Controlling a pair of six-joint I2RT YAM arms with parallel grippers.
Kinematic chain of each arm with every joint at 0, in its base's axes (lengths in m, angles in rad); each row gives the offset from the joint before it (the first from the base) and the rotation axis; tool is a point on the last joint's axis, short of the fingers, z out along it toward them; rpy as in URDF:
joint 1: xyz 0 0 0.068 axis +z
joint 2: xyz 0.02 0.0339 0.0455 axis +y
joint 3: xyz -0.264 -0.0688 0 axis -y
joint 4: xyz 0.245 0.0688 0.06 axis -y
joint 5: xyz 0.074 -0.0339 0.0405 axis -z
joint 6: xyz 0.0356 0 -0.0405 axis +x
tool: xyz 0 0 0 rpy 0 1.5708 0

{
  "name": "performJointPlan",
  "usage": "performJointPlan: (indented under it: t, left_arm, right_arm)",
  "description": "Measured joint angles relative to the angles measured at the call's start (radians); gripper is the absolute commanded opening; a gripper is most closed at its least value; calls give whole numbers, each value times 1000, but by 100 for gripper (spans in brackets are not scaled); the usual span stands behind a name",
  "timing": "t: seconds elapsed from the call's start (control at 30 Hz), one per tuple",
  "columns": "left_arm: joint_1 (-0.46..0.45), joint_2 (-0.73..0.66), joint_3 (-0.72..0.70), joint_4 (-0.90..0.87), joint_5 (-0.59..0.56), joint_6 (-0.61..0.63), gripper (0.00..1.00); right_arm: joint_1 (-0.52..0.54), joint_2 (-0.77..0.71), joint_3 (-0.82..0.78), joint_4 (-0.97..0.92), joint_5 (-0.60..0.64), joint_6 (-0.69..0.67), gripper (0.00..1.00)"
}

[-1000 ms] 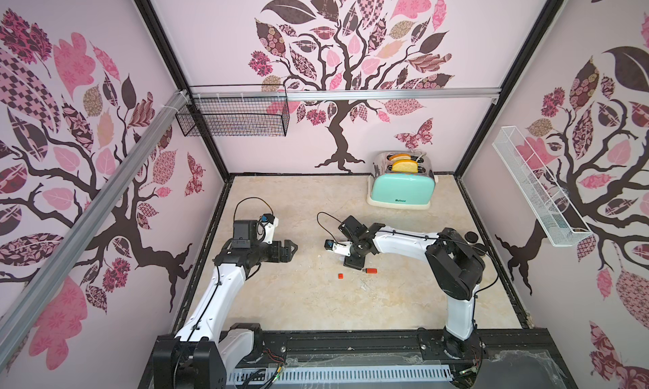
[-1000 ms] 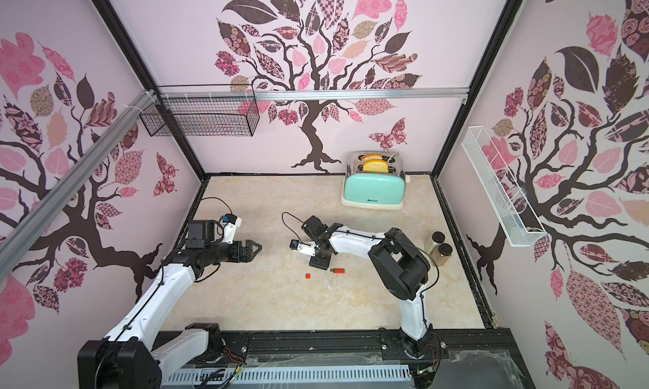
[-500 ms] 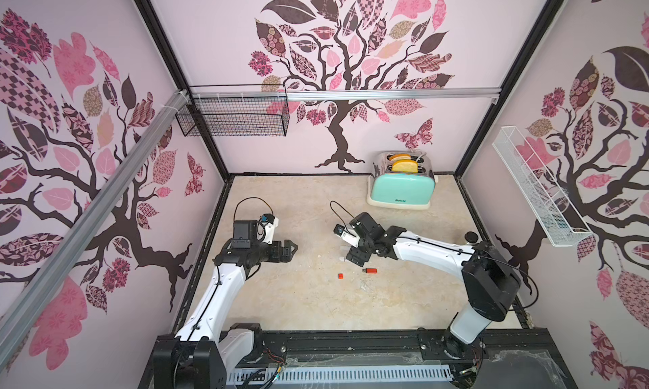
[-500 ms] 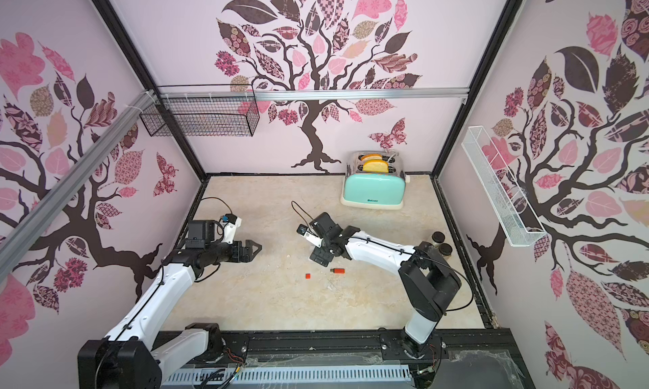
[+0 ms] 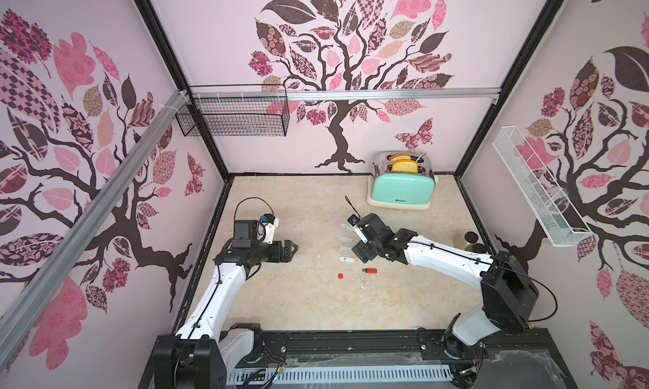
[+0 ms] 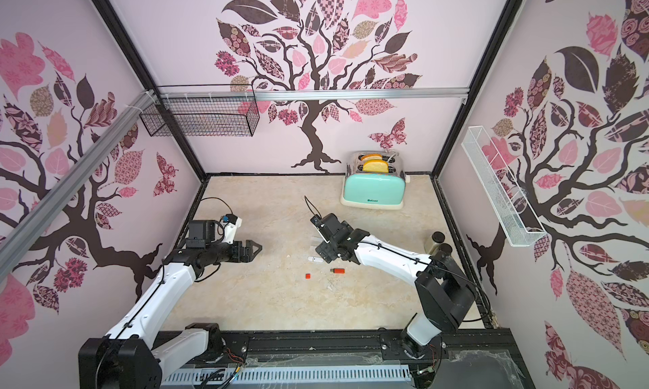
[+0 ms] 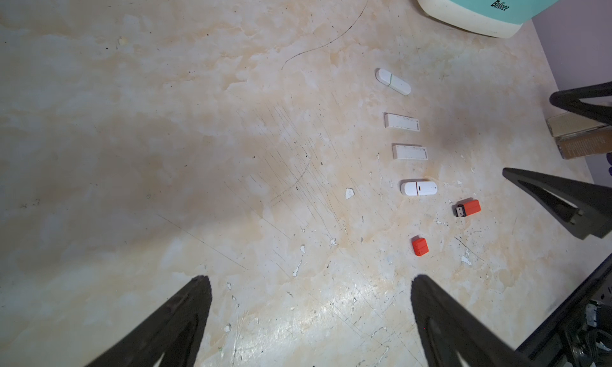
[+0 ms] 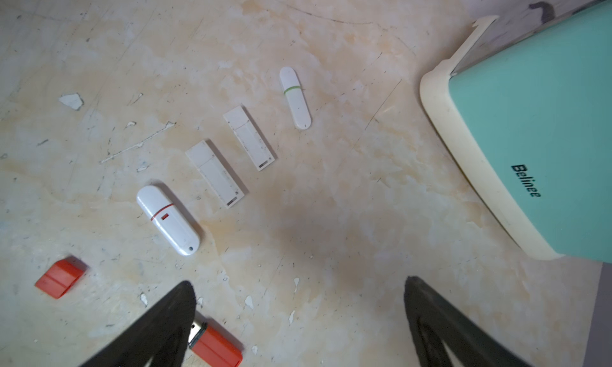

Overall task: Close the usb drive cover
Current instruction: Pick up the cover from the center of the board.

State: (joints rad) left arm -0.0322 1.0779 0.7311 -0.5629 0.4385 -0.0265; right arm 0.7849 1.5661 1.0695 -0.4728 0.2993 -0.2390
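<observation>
Right, the orange drive is lying flat on the table with its metal plug showing. Its orange cap is sitting apart from it, nearer the left arm. So the cover is off and the closing is not yet begun.

The right gripper is moving well above the table, behind the drive, with its jaws spread wide and nothing between them. In the wrist view, one finger is partly covering the plug end. By my reading it is lining up to pick the drive body up, and the wide spread is giving it room to drop over the body.

The left gripper is waiting well back on its own side, jaws also wide and empty, pointing toward the cap. That looks like a ready pose for taking the cap while the other arm is handling the drive.

Beside the pair, a row of white drives is lying neatly side by side. All four seem to be capped, so they are probably finished or spare.

Now the containers. The toaster at the back is carrying two slices of toast in its slots. The wire basket on the back wall is showing nothing inside. The same goes for the white rack on the right wall. Two dark-lidded jars are standing by the right wall, but their contents cannot be made out.
</observation>
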Motion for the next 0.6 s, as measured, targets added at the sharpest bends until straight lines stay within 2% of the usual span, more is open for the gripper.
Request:
performJointPlan:
  t: [0.2,0.6]
  left_arm:
    - [1,0,0,0,3,0,98]
    - [6,0,0,0,14,0,98]
  right_arm:
    - [0,56,-4,-43,-67,16,99]
    - [23,67,4,-79,-332,-76,88]
